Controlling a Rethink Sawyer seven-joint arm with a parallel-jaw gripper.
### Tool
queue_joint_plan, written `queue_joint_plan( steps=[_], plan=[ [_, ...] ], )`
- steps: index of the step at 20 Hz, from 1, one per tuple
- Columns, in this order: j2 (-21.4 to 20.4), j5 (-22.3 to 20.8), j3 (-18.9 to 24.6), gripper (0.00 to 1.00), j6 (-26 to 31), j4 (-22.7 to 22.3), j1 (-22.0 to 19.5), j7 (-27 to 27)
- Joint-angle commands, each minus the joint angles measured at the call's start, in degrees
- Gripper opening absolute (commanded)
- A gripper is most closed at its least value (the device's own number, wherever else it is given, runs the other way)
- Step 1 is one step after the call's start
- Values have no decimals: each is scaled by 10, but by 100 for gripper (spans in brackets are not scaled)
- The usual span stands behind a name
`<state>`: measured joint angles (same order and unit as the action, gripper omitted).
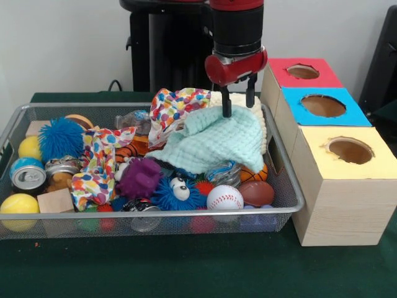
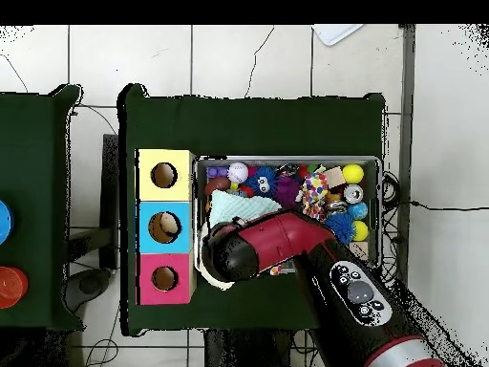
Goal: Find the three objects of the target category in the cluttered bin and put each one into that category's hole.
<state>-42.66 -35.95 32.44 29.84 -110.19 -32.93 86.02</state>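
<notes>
The Sawyer arm's gripper (image 1: 239,102) hangs over the far right end of the wire-mesh bin (image 1: 291,186), its two black fingers (image 1: 226,107) spread moderately apart and gripping nothing. The near fingertip touches or just meets the top of the mint-green waffle cloth (image 1: 214,146); the other sits by the cream waffle cloth (image 1: 239,99) behind it. One polka-dot cloth (image 1: 173,108) lies bunched just left of the gripper, partly under the green cloth. A second polka-dot cloth (image 1: 96,164) is draped among the toys toward the bin's left, beside a purple fuzzy ball (image 1: 141,177). The yellow-topped box's hole (image 1: 350,150) stands outside the bin, nearest the camera, beside the blue-topped box (image 1: 322,107).
</notes>
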Motion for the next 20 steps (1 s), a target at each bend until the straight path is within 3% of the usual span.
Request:
queue_joint_plan(
  steps=[1, 4, 9, 14, 16, 20],
  plan=[
    [-74, 10, -51, 100, 146, -6, -9, -23],
    [-101, 5, -53, 100, 181, -25, -33, -67],
    [-73, -8, -56, 100, 183, -40, -48, -45],
    [-57, -49, -65, 100, 101, -81, -59, -6],
    [-31, -72, -73, 100, 63, -80, -61, 8],
    [72, -106, -88, 100, -65, -64, -69, 45]
  ],
)
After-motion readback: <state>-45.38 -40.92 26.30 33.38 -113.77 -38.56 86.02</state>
